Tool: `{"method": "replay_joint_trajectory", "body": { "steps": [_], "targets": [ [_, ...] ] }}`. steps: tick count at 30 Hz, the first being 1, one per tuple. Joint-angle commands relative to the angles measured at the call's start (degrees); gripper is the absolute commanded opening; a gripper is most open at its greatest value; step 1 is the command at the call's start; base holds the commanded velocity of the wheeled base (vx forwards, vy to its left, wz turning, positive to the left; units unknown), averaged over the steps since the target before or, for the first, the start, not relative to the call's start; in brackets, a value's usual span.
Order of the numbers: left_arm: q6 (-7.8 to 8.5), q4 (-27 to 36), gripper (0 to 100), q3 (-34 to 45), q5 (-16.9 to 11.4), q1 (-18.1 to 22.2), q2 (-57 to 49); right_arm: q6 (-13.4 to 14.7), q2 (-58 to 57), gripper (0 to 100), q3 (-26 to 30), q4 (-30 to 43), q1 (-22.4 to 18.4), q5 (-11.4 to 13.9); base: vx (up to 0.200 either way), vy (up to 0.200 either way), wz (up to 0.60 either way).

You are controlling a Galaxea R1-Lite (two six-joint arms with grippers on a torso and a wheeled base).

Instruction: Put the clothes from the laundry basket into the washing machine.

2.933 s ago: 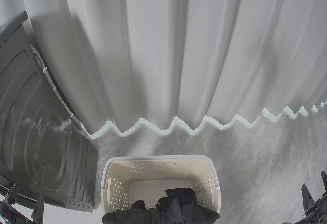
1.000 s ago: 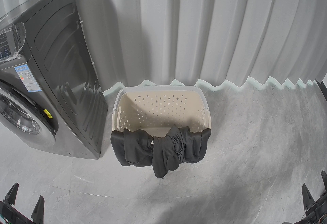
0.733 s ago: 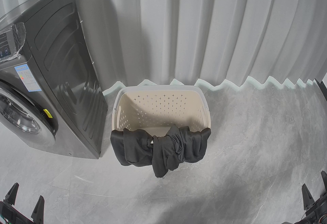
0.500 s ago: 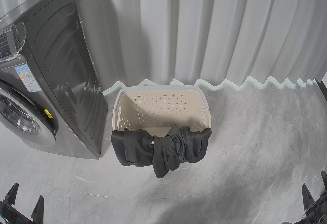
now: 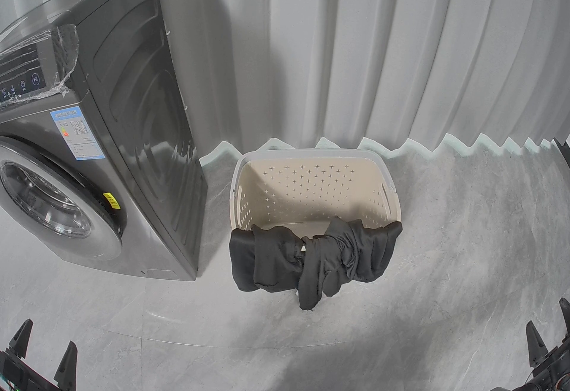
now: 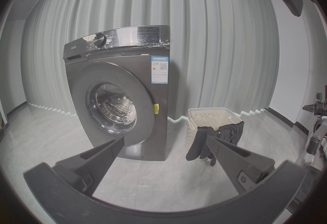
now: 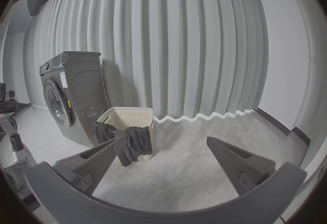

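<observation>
A cream laundry basket (image 5: 314, 175) stands on the floor before the curtain. Dark grey clothes (image 5: 314, 261) hang over its near rim. A grey washing machine (image 5: 136, 113) stands just left of the basket, its round door (image 5: 50, 199) shut. My left gripper (image 5: 41, 350) is open at the bottom left, far from both. My right gripper (image 5: 555, 330) is open at the bottom right. The left wrist view has the washing machine (image 6: 119, 88), the basket (image 6: 211, 117), the clothes (image 6: 214, 139) and the open left gripper (image 6: 165, 143). Beyond the open right gripper (image 7: 161, 143) lie the basket (image 7: 127, 117) and clothes (image 7: 131, 143).
A pleated white curtain (image 5: 356, 36) closes off the back. The grey marble-patterned floor (image 5: 475, 244) is bare to the right of the basket and in front of it. A white wall stands at the room's right side.
The camera has moved: the view dropped from the curtain to the floor, then shifted so basket and washing machine sit farther right. Both grippers stay open in the same corners.
</observation>
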Motion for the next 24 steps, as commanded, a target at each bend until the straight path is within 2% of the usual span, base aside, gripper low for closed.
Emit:
{"method": "replay_joint_trajectory", "body": {
  "steps": [1,24],
  "targets": [
    [-0.11,-0.07,100,0.84,-0.02,0.01,-1.01,-0.01,-0.95,100,0.92,0.01,0.05,0.00,0.000,0.200,0.00],
    [-0.11,-0.07,100,0.84,-0.02,0.01,-1.01,-0.01,-0.95,100,0.92,0.01,0.05,0.00,0.000,0.200,0.00]
  ]
}}
